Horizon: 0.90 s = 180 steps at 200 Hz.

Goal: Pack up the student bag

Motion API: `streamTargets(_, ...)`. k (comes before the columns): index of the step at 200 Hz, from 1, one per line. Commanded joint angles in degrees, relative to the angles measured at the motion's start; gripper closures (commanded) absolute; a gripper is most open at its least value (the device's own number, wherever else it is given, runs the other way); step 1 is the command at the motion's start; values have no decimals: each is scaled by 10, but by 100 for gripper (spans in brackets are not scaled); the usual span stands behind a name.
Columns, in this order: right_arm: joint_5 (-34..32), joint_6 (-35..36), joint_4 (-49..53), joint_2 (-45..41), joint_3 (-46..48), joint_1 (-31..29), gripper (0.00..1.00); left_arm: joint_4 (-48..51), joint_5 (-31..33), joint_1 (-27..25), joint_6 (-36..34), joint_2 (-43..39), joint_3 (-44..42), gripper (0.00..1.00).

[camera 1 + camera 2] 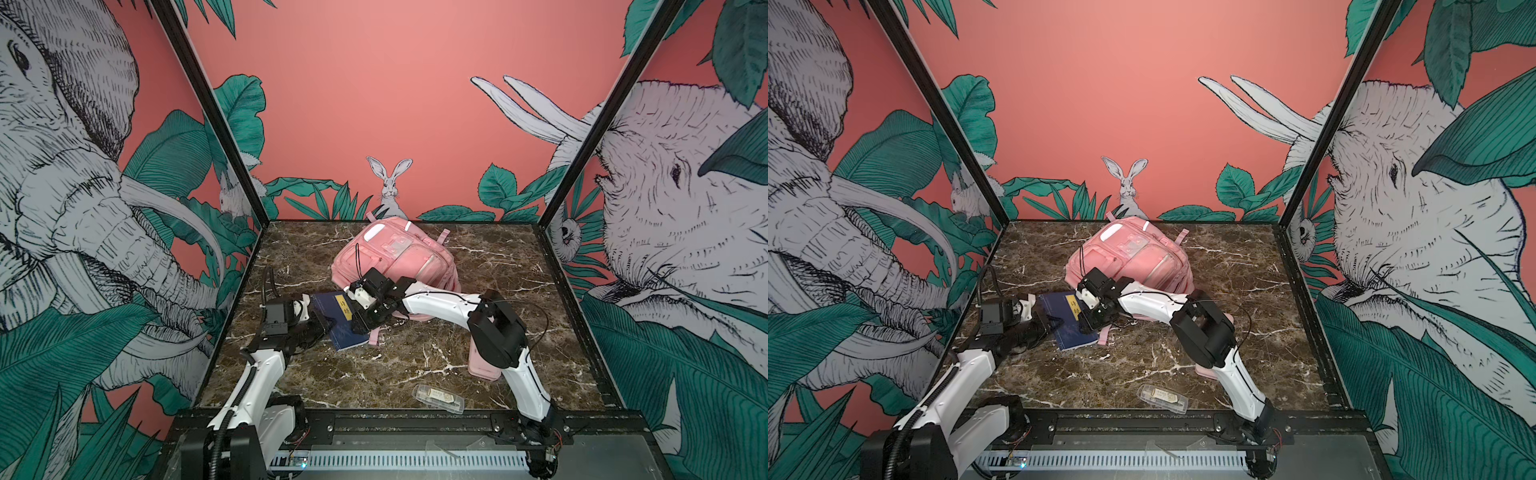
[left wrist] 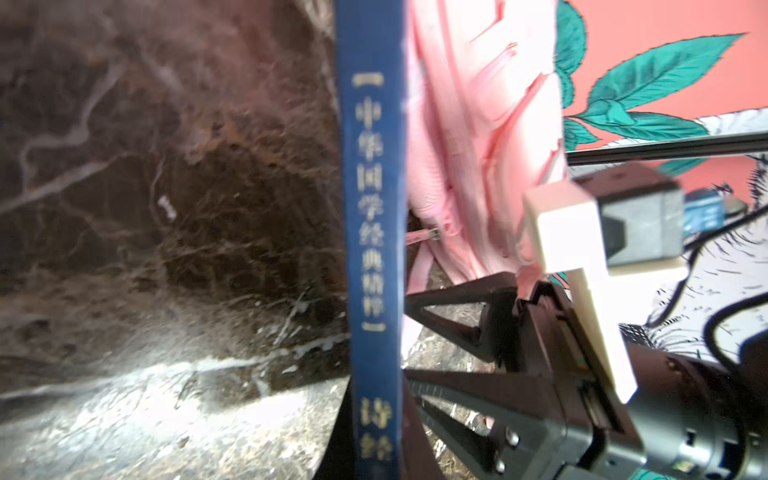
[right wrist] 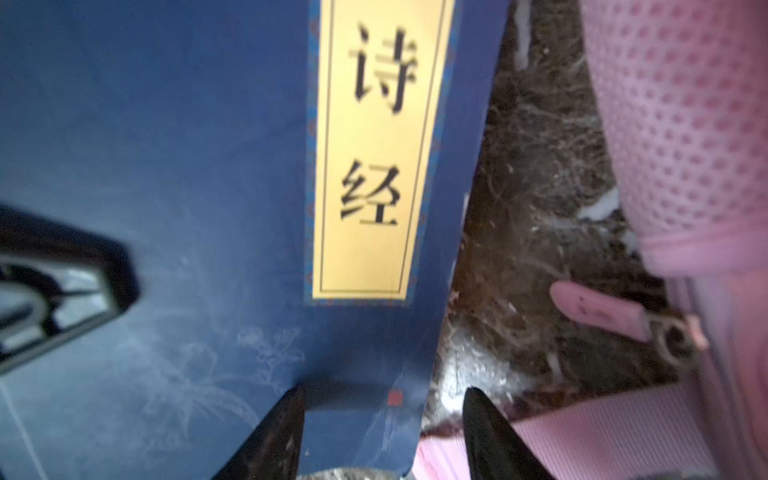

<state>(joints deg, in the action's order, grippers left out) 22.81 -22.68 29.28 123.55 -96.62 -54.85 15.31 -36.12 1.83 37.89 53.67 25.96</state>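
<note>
Marble tabletop, student bag behind, left end effector clenching blue book, right end effector released

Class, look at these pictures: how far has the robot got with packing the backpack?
Done: nothing visibly packed; the backpack lies on the table with no open pocket showing. In hand: the left gripper looks clamped on the blue book, beside the backpack, while the right gripper stands open at its other edge. To do: the book, pink pencil case and clear box all lie outside the backpack.
</note>
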Motion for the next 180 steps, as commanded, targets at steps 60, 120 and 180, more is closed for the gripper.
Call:
streamTargets(60, -23, -74, -114, -209, 149, 78, 38, -3, -101, 3, -33, -49, 73, 100)
streamTargets(120, 34, -113, -216, -314, 251, 149, 37, -169, -199, 2, 42, -25, 51, 100)
streamTargets(180, 143, -185, -372, -342, 314, 163, 34, -297, -235, -21, 103, -5, 30, 100)
